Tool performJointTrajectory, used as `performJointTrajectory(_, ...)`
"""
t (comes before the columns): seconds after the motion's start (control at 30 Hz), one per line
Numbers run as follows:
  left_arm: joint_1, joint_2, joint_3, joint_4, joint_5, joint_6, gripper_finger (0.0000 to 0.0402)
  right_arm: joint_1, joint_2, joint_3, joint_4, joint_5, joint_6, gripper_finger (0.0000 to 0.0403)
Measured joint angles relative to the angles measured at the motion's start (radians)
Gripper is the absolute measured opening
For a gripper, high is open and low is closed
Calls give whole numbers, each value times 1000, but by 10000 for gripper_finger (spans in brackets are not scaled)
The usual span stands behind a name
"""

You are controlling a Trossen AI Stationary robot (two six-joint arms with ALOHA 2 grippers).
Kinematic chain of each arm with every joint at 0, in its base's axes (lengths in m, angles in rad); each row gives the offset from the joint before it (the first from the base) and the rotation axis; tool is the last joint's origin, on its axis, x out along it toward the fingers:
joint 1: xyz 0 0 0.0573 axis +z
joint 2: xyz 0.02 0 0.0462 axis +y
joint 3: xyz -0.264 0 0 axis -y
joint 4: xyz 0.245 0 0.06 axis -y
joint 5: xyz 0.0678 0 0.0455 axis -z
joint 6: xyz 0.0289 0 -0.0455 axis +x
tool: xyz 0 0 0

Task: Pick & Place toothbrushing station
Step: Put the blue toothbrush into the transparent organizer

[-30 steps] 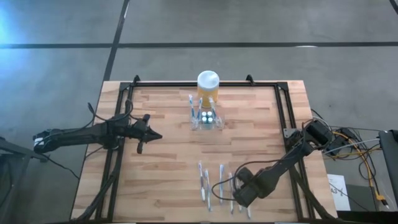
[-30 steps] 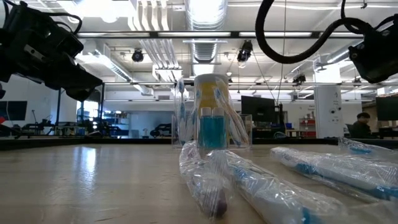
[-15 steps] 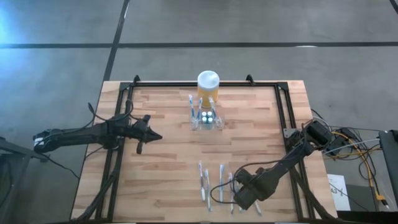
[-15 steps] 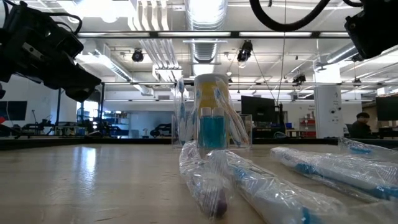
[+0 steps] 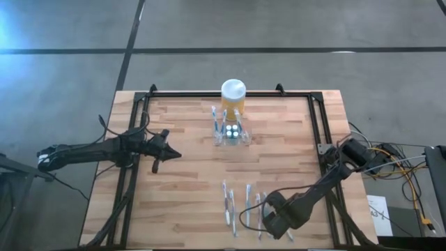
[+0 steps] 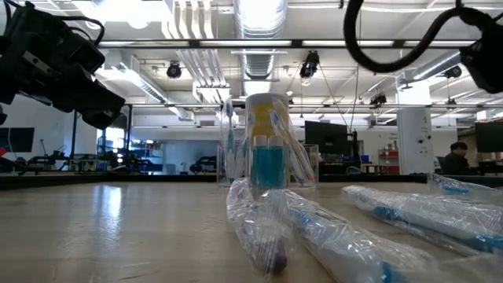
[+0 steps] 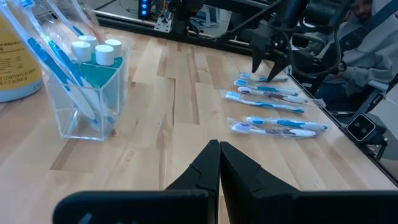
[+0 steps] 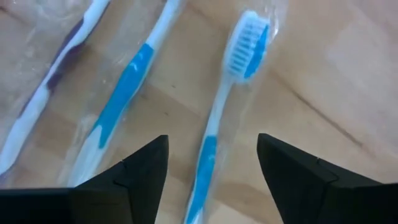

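Note:
The toothbrushing station (image 5: pixel 231 132) is a clear holder standing on its base at the table's far middle, with blue brushes and white-capped tubes in it (image 7: pixel 93 81). Several wrapped toothbrushes (image 5: pixel 237 206) lie flat near the front edge. My right gripper (image 8: pixel 212 138) hangs open above them, pointing down, with one finger on each side of a blue-and-white wrapped toothbrush (image 8: pixel 214 124) and apart from it. My left gripper (image 5: pixel 174 153) hovers shut at the table's left, pointing toward the station.
A yellow jar with a white lid (image 5: pixel 233 96) stands just behind the station at the far edge. A black frame (image 5: pixel 317 125) runs along the table's sides and back. Bare wood lies between the station and the row of toothbrushes.
My right gripper has shifted a little toward the table's near edge, over the right end of the toothbrush row. The rightmost toothbrush's near end has shifted a little to the right; the other toothbrushes and the station have stayed where they were.

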State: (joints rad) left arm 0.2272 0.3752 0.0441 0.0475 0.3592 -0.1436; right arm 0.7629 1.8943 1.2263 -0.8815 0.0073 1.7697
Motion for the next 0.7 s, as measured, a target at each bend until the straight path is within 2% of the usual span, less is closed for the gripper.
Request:
performJointTrajectory(0.37,0,0,0,-4,0,1,12,-3,100,8,28,-24,-145,202)
performJointTrajectory(0.5,0,0,0,-4,0,1,12,-2,99,15,29,8,-147,161)
performJointTrajectory(0.7,0,0,0,-4,0,1,12,-1,53,10,26,79,-152,73)
